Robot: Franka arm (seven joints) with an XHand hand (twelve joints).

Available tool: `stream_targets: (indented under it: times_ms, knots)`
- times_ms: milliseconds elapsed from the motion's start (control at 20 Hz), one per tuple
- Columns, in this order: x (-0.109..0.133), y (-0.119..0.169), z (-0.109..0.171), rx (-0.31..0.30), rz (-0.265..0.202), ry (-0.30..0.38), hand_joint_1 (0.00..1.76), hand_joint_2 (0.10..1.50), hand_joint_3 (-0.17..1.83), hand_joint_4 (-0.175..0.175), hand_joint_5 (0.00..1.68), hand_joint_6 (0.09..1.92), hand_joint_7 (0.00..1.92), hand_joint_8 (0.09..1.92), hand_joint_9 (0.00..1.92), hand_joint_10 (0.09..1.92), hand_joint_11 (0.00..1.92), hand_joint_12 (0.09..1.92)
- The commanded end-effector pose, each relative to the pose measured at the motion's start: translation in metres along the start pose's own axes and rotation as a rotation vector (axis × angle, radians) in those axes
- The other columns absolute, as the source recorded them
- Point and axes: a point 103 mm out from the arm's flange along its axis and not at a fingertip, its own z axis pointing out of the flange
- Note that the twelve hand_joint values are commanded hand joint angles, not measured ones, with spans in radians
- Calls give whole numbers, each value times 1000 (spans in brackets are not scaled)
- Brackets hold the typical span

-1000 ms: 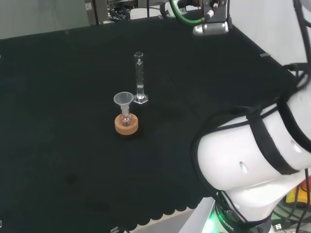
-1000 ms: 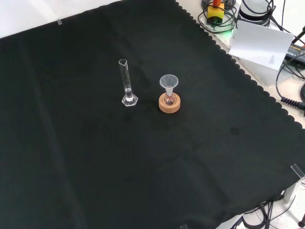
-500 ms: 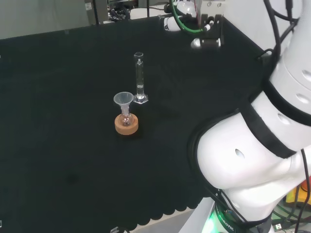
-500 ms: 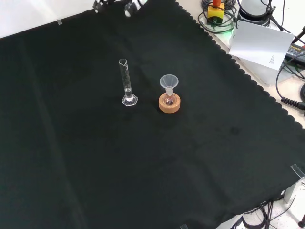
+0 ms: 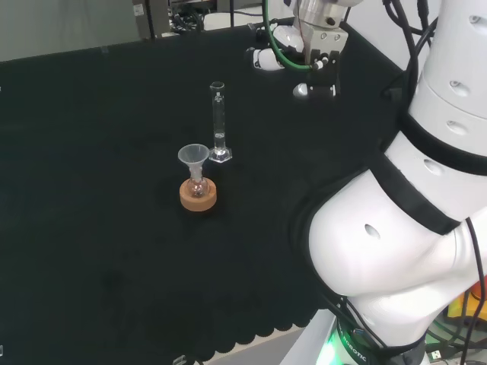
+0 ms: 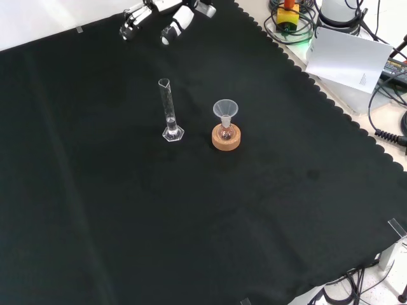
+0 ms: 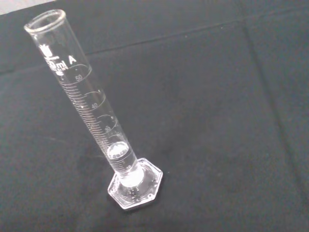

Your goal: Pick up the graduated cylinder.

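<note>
in the head view the graduated cylinder point(image 5: 219, 122) stands upright on its hexagonal foot near the middle of the black cloth point(image 5: 91, 228) that covers the desk. just in front of it and a little to the left, a small flask point(image 5: 198, 185) sits in a cork ring point(image 5: 198, 195) with a clear funnel point(image 5: 193, 157) in its neck. the flask and the cylinder are close but apart. the hand point(image 5: 266, 56) hangs over the far right part of the cloth, well apart from the cylinder, below the arm's white links point(image 5: 403, 228) that rise at the right. from here i cannot tell how its fingers are set.

in the front view the cylinder point(image 6: 168, 109) stands upright left of the cork ring point(image 6: 226, 138), with the funnel point(image 6: 225, 109) above the ring. the hand point(image 6: 159, 16) comes in at the top edge, above the cylinder and well clear of it. its fingers point(image 6: 130, 18) reach down and to the left, fairly straight and spread, holding nothing, so the hand is open.

in the wrist view the cylinder point(image 7: 89, 108) is close and appears tilted. its printed scale faces the camera, its open rim is at one end and its clear hexagonal foot point(image 7: 135, 184) rests on the cloth point(image 7: 231, 121). a little clear liquid seems to sit low in the tube, though i cannot be sure of that.
</note>
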Motion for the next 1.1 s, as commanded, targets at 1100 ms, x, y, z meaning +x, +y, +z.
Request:
stream_targets:
  times_ms: [1100]
  knots:
    - [-13,5,114,-15,-165,308,703,1033,-133,-55,393,87,181,677,406,673,96,1405]
